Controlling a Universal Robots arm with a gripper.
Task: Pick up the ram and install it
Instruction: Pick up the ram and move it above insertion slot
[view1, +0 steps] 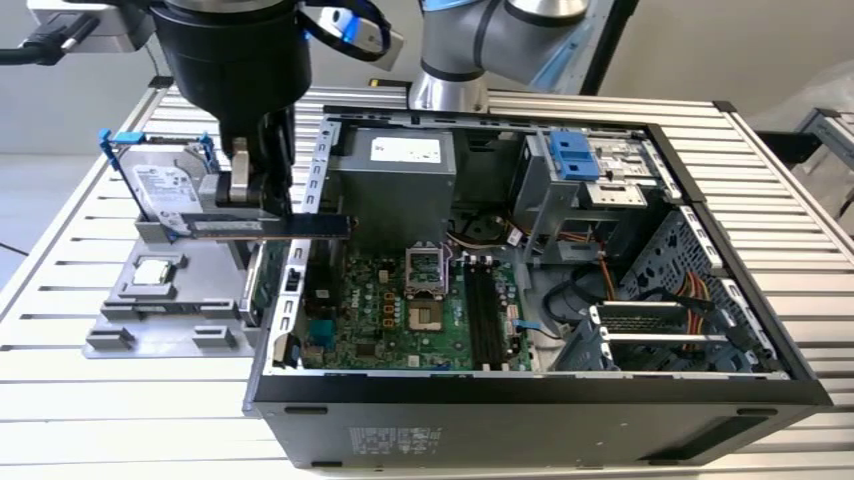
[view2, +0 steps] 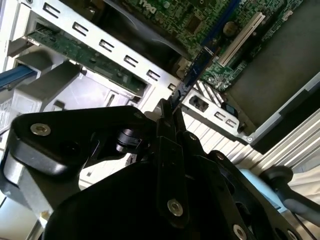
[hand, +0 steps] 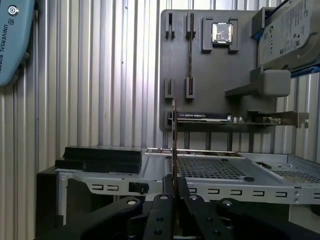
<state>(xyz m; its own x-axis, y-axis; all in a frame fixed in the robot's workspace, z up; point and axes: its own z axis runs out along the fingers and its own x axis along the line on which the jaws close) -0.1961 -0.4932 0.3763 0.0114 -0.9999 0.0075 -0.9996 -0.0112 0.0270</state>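
My gripper (view1: 254, 220) is shut on the ram (view1: 320, 227), a thin blue stick held level and on edge. It hangs over the rear wall of the open computer case (view1: 534, 395), at the exterior view's left. The motherboard (view1: 387, 320) lies below, and its long black slots (view1: 483, 315) are further to that view's right. In the second wrist view the ram (view2: 200, 62) runs out from the fingertips (view2: 165, 107) over the board. The first wrist view shows the ram (hand: 174, 140) edge-on, rising from the shut gripper (hand: 175, 182).
A grey fixture (view1: 160, 320) beside the case holds a silver hard drive (view1: 167, 190), a processor chip (view1: 154, 270) and a green expansion card (hand: 225, 117). Inside the case are the power supply (view1: 394, 185), drive bays (view1: 587, 165) and cables (view1: 667, 300). The slatted table (view1: 134, 420) surrounds everything.
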